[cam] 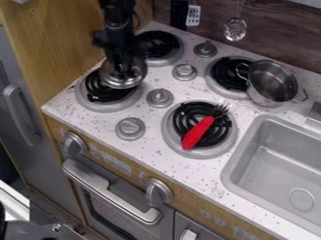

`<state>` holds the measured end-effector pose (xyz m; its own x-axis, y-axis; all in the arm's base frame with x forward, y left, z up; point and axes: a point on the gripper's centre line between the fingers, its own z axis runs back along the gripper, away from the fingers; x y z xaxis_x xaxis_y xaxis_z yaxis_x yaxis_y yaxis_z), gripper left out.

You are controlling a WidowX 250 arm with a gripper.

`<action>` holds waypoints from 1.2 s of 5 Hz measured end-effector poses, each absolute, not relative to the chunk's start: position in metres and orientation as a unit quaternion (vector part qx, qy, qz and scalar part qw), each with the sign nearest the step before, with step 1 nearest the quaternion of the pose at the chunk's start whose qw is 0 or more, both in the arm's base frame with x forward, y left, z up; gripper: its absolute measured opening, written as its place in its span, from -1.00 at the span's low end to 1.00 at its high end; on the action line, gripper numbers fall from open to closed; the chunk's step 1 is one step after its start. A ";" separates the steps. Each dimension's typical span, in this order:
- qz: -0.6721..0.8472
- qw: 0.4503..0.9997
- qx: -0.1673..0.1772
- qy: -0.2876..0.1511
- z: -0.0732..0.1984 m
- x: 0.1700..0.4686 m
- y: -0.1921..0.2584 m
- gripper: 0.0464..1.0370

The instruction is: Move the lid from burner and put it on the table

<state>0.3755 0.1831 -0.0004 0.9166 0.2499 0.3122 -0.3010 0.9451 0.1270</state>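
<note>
Gripper: black one [125, 64], hanging down over the left side of the stove; can't tell if it's open, closed or gripping the lid.
Lid: shiny silver one [124, 82], over the upper-right part of the left burner [95, 96], black coil poking out beside it.
Lid direction: basically round, so no clear long axis; the curved rim bulges toward the bottom of the view. Can't tell which way its top points.
Lid look: smooth, reflective metal with a rounded edge.
Counter: white with dark speckles [147, 146], wood-look front.
Fork: red ribbed handle, metal tines [198, 133], lying diagonally on the burner [216, 143] nearest the sink [233, 154], tines toward the upper right.
Pot: round, open metal one [279, 96], partly over another burner [225, 75].
Lid vs gripper: right below it, top partly hidden by it.
</note>
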 end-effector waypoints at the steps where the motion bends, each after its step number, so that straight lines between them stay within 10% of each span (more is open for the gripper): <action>1: 0.148 0.978 0.074 -0.125 -0.024 0.374 0.197 -0.55; 3: 0.138 0.982 0.064 -0.113 -0.032 0.384 0.209 -0.44; 5: 0.107 0.981 0.066 -0.146 0.010 0.377 0.188 0.76; 6: 0.064 0.982 0.056 -0.169 0.046 0.371 0.150 0.93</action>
<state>0.3708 0.1504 0.0464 0.9349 0.1074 0.3384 -0.1454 0.9854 0.0889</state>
